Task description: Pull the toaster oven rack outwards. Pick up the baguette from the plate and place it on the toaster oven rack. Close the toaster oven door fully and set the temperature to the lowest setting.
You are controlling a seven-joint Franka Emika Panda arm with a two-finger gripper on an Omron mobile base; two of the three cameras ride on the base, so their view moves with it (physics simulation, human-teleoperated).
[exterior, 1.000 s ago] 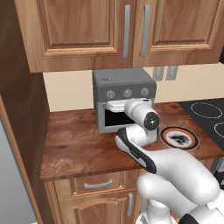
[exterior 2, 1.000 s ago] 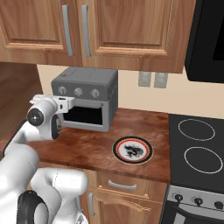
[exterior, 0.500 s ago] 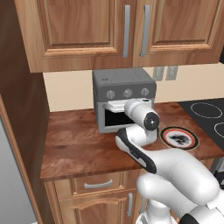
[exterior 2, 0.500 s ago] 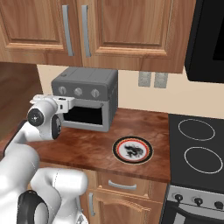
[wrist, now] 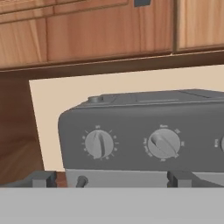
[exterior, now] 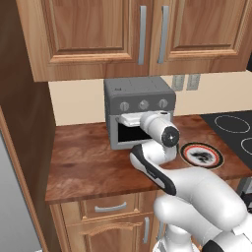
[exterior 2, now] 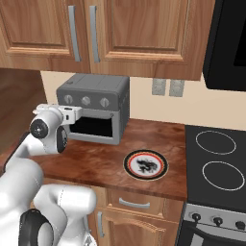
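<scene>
toaster oven sits at the back of the tabletop, against the wall under the cupboards. its cavity looks dark and open in front; you cannot make out the rack or the baguette. the plate lies to the oven's right, near the stove, bare of bread as far as you can tell. your end effector is released, jaws spread, below the knob row, at the top of the cavity mouth.
</scene>
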